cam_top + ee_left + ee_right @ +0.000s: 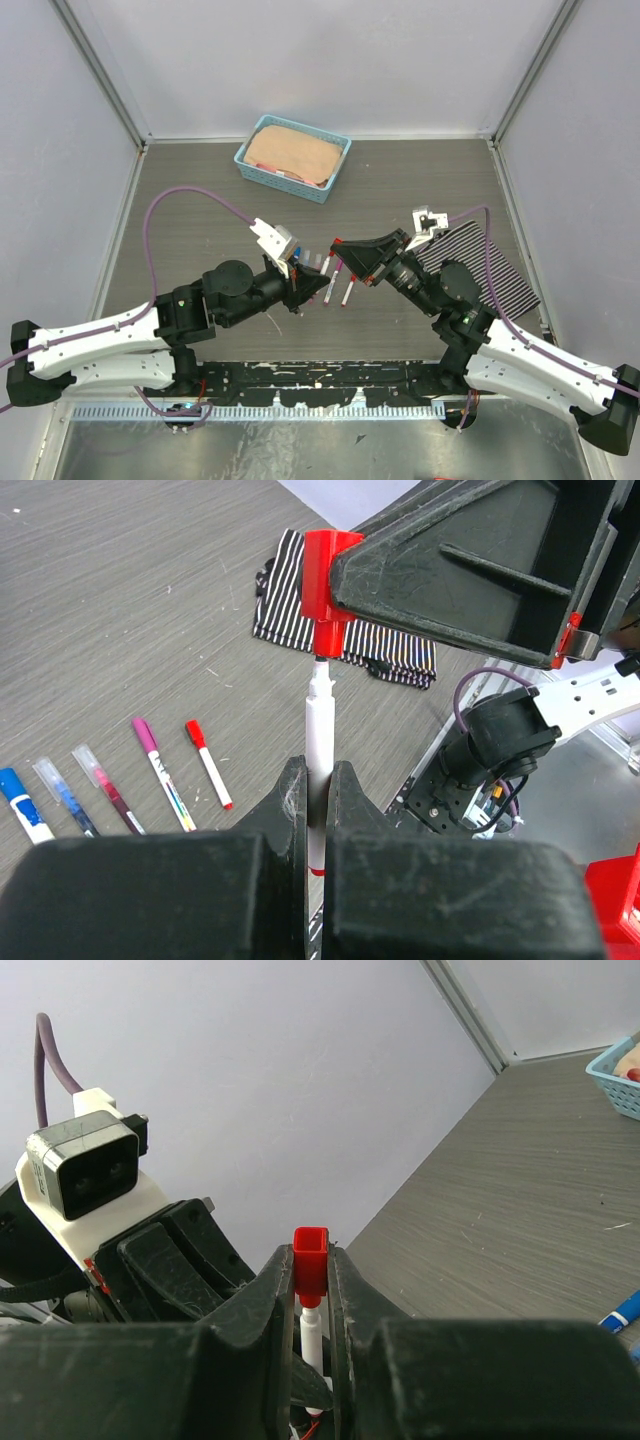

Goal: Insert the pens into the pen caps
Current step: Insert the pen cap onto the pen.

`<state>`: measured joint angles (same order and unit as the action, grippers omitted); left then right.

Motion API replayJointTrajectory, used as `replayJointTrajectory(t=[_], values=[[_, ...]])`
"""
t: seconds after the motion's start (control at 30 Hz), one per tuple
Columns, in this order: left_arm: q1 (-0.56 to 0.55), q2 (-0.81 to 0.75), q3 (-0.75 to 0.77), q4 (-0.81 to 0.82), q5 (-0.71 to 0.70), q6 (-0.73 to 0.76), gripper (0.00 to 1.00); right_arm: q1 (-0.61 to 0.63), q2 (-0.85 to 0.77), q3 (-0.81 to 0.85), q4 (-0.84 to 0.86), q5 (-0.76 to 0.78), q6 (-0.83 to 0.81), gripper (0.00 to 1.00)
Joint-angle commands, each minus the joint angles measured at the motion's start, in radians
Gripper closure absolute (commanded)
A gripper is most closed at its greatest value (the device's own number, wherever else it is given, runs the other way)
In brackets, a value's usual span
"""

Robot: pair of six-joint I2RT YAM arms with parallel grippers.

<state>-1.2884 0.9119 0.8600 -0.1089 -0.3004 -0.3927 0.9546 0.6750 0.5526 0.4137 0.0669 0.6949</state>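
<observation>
My left gripper is shut on the white barrel of a pen and holds it above the table. My right gripper is shut on a red pen cap, also seen in the left wrist view. The pen's tip sits inside the cap's mouth, with its narrow neck still showing. In the top view the two grippers meet at mid-table, left and right. Several other pens lie in a row on the table: blue, maroon, magenta, red.
A black-and-white striped cloth lies on the right of the table under the right arm. A blue basket with a tan cloth stands at the back centre. The loose pens lie just below the two grippers.
</observation>
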Motion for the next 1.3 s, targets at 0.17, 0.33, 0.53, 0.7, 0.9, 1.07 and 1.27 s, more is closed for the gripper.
replayJointTrajectory(t=[0.17,0.33,0.53,0.7,0.9,1.07,1.27], values=[[-0.005,-0.004,-0.013,0.057,-0.017,0.014,1.0,0.003,0.012,0.052,0.035,-0.027,0.007,1.0],[-0.005,-0.003,-0.012,0.057,-0.019,0.014,1.0,0.002,0.021,0.052,0.038,-0.033,0.01,1.0],[-0.005,-0.003,-0.012,0.058,-0.023,0.015,1.0,0.002,0.025,0.054,0.037,-0.048,0.009,1.0],[-0.005,-0.006,-0.011,0.063,-0.043,0.013,1.0,0.002,0.03,0.05,0.021,-0.072,0.018,1.0],[-0.006,-0.013,-0.01,0.082,-0.072,0.016,1.0,0.003,0.032,0.038,0.006,-0.103,0.025,1.0],[-0.005,-0.006,-0.004,0.086,-0.074,0.021,1.0,0.002,0.043,0.033,0.005,-0.135,0.034,1.0],[-0.005,-0.012,-0.006,0.101,-0.088,0.023,1.0,0.002,0.051,0.03,-0.012,-0.16,0.046,0.99]])
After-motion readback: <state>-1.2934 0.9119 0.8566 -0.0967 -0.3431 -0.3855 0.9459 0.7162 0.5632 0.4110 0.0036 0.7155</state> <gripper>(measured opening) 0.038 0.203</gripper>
